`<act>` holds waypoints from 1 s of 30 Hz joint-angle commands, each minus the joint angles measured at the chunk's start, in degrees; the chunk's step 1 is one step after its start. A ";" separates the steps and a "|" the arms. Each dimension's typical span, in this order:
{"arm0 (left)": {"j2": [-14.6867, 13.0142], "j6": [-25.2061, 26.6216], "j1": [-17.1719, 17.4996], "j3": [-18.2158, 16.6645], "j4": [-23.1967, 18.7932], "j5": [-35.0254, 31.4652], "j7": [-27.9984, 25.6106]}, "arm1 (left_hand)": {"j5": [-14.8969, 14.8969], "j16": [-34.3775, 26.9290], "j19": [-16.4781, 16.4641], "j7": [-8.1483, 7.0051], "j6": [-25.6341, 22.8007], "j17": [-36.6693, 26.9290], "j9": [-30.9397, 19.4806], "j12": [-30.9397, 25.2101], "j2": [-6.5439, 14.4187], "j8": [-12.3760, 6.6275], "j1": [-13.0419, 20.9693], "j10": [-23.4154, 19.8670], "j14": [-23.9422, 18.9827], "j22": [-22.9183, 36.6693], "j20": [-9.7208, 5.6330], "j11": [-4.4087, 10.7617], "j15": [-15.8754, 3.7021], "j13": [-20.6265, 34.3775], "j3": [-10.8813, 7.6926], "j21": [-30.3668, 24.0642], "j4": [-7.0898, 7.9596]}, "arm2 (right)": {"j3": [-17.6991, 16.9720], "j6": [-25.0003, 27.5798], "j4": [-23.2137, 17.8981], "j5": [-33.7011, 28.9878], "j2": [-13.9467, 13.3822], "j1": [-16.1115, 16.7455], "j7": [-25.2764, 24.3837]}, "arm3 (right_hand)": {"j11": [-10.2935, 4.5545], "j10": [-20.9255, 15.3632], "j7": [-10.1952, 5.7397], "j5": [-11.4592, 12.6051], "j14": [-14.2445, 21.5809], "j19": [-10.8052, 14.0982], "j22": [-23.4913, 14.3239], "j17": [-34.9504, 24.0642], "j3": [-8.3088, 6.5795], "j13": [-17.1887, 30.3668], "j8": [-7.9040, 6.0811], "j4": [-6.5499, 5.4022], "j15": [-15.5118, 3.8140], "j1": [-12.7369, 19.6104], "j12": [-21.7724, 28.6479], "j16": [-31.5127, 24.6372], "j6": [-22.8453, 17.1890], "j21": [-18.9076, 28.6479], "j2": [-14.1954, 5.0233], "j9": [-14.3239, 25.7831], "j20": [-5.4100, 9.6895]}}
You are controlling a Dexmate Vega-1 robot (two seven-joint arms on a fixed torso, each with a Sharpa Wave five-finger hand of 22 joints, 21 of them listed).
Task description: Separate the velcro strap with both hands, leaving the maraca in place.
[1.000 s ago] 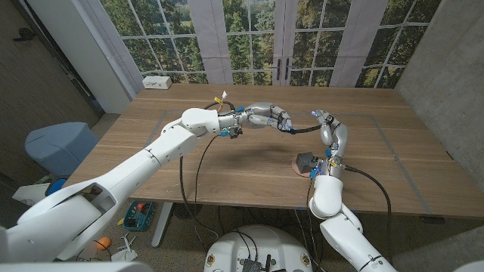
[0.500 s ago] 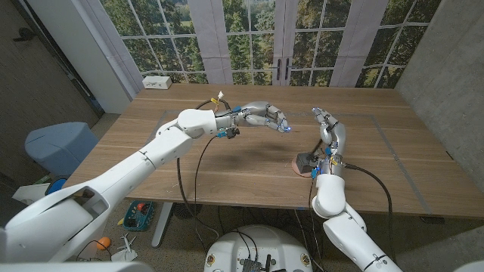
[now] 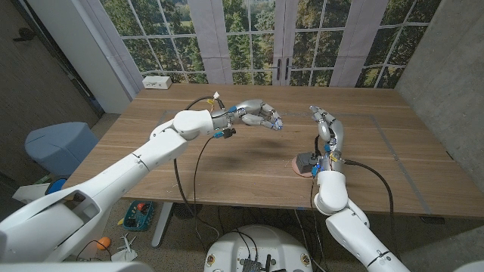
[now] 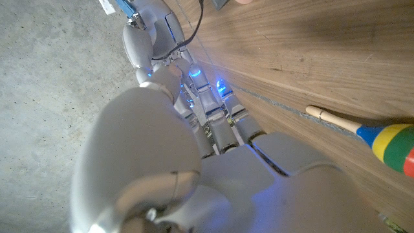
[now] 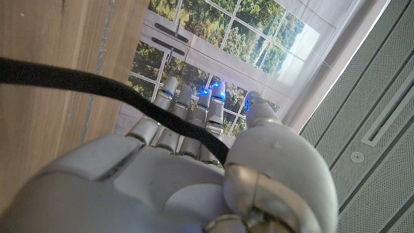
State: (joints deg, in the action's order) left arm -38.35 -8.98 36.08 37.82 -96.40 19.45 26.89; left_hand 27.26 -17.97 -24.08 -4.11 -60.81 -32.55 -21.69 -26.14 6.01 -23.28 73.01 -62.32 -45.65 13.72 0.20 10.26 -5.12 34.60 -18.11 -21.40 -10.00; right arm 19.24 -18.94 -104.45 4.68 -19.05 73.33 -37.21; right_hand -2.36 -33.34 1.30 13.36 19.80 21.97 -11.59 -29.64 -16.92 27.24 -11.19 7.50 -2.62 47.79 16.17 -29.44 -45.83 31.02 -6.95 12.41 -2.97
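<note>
Two white robot arms reach over a wooden table (image 3: 227,170). The left hand (image 3: 261,117) and right hand (image 3: 327,127) hang above it, well apart, and nothing can be seen stretched between them. By my reading the strap hangs from the right hand alone. The next move would call for setting the strap down gently, away from the maraca.

The strap (image 5: 97,84) is a flat, matte black band. It lies across the right hand's smooth grey fingers (image 5: 194,110), which reach up close together, and it runs toward the thumb. Whether the thumb pins it, I cannot tell.

The left hand's fingers (image 4: 213,116) lie side by side and somewhat curled. They hold nothing.

The maraca (image 4: 388,145) lies on the table just beside the left hand. It has a slim pale wooden handle and a rounded glossy head banded in blue, yellow, green and red.
</note>
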 commanded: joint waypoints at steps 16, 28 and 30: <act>-1.53 -3.53 9.73 -6.96 -4.00 -2.87 -17.08 | -1.35 4.81 1.61 4.33 9.42 1.28 1.41 4.19 0.67 6.96 -8.74 6.75 2.82 0.67 1.59 -1.65 -7.44 6.29 1.80 -2.37 3.01 | 1.73 15.81 -7.00 4.30 -8.44 -3.65 7.53 | 2.32 6.82 0.42 0.35 -3.73 -2.60 0.36 -0.07 2.19 -0.83 1.17 -0.11 0.79 -4.23 -3.33 2.40 11.40 0.16 1.52 -0.05 0.13; -0.51 -6.90 10.81 -8.35 -1.64 2.61 -15.16 | -4.66 7.99 5.41 4.76 23.44 7.73 5.59 13.84 -0.51 13.39 -21.79 19.62 11.40 0.99 2.13 -5.79 -3.82 -0.04 2.37 -3.23 4.38 | 2.05 26.18 -11.61 8.19 -14.72 -6.00 12.28 | 4.81 21.48 -0.82 -3.10 -15.73 -12.81 1.44 3.98 9.02 -5.23 1.08 -3.21 5.64 -18.51 -5.55 11.78 29.54 -6.46 6.34 -1.33 -6.37; -0.46 -7.27 11.01 -8.52 -1.48 2.99 -15.11 | -5.40 8.12 6.14 4.53 25.84 9.45 6.55 15.25 -0.90 13.35 -23.52 23.19 14.08 1.03 2.30 -6.48 -2.73 -1.19 2.32 -3.37 4.03 | 2.26 26.57 -11.93 8.06 -15.28 -6.22 12.21 | 4.81 22.02 -0.65 -2.96 -16.82 -14.57 1.50 4.36 9.68 -5.69 1.02 -3.50 6.12 -19.77 -5.46 12.57 30.47 -7.61 6.89 -1.41 -7.00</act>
State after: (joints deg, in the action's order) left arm -39.41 -13.80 45.69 30.66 -99.30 18.91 11.32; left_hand 22.37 -10.14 -18.61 0.60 -36.95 -24.42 -15.78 -12.06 5.22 -9.92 50.90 -41.93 -33.65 14.52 2.35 4.29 -3.30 34.26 -15.68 -24.42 -5.61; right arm 20.92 1.24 -113.20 10.88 -29.97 68.75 -27.40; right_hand 2.38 -11.98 0.56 10.16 4.10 9.31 -10.12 -25.60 -8.05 21.97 -10.15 4.17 3.13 29.53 10.57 -17.70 -16.51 24.57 -0.60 10.94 -9.26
